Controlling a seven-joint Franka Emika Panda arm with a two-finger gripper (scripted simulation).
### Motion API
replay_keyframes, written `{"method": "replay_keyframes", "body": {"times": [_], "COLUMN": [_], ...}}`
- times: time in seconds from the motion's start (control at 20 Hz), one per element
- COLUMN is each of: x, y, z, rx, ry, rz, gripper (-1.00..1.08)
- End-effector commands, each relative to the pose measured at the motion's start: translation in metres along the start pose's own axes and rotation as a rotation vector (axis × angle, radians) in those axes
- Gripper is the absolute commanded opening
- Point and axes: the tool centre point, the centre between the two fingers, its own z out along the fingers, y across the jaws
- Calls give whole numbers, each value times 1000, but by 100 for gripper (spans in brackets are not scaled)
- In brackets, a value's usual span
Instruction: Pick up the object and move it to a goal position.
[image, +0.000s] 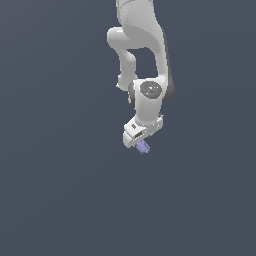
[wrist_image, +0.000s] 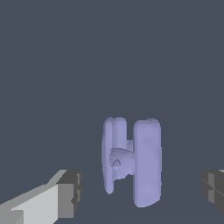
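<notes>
End effector (wrist_image: 141, 192) fingers straddle object (wrist_image: 131, 159), untouched.

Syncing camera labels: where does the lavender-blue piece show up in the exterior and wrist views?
Exterior view: the lavender-blue piece sits just below centre, at the tip of the white gripper.
Wrist view: it fills the lower middle, between the two dark fingertips, with gaps on both sides.
Shared landmark: the gripper itself; both views show the piece at its fingers.
</notes>
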Motion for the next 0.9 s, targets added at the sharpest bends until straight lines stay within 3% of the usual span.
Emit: {"method": "replay_keyframes", "body": {"times": [0.0,0.85], "x": [0,-1], "y": [0,-1], "z": [0,51], "rx": [0,0], "ry": [0,0], "rz": [0,-6], "gripper": [100,100]}}
